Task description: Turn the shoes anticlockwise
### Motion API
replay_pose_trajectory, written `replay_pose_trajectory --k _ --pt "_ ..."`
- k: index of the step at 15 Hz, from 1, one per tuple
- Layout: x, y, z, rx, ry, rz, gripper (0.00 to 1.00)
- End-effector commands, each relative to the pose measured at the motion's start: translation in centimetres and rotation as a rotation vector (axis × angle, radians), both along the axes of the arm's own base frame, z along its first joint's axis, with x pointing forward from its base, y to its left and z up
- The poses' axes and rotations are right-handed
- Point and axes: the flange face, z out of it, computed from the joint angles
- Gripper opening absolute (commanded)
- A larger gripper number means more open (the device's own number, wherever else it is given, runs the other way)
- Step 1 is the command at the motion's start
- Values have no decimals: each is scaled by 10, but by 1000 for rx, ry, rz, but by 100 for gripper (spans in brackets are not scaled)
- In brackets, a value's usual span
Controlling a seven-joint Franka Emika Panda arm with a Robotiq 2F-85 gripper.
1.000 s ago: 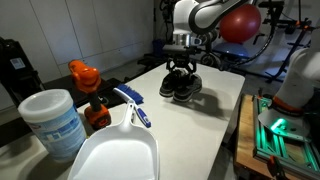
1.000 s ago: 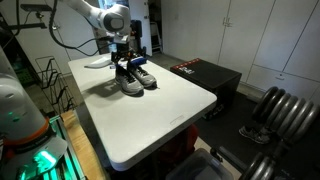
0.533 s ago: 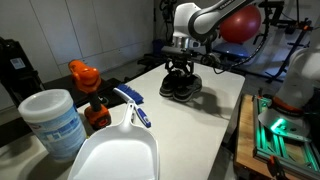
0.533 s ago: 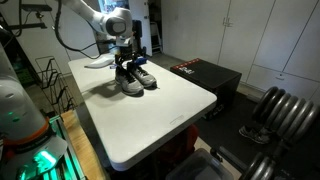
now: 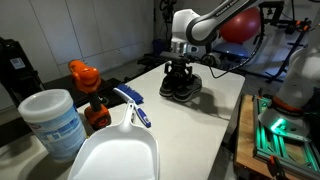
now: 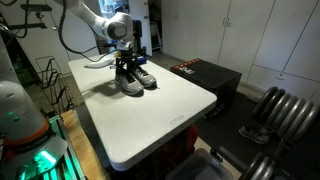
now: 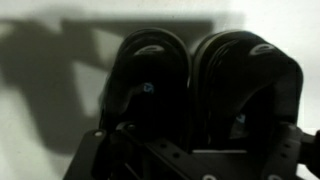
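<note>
My gripper (image 5: 180, 68) sits low over the shoes (image 5: 180, 88), side by side on the table (image 5: 225, 105), with my jaws reaching down into the shoes' openings, one in each; whether they press I cannot tell. I judge I'm at the grasp, and next comes a level anticlockwise wrist twist. The lidded tub (image 5: 50, 122) hides its contents; the dustpan (image 5: 115, 158) looks empty.

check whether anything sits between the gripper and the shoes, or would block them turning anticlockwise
Nothing visible does. The gripper is down on the shoes, with no object between them in any view. The nearest thing, the blue-and-white brush, lies clear of the pair.
</note>
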Motion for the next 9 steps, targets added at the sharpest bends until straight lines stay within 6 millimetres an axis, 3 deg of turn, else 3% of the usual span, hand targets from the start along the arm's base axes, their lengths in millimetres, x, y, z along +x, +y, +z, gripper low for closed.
replay_pose_trajectory --k 1,5,9 --pt "2 2 -8 -8 2 -3 66" --pt "1 5 0 -12 -56 80 35" --pt "-5 10 8 -18 -85 301 8"
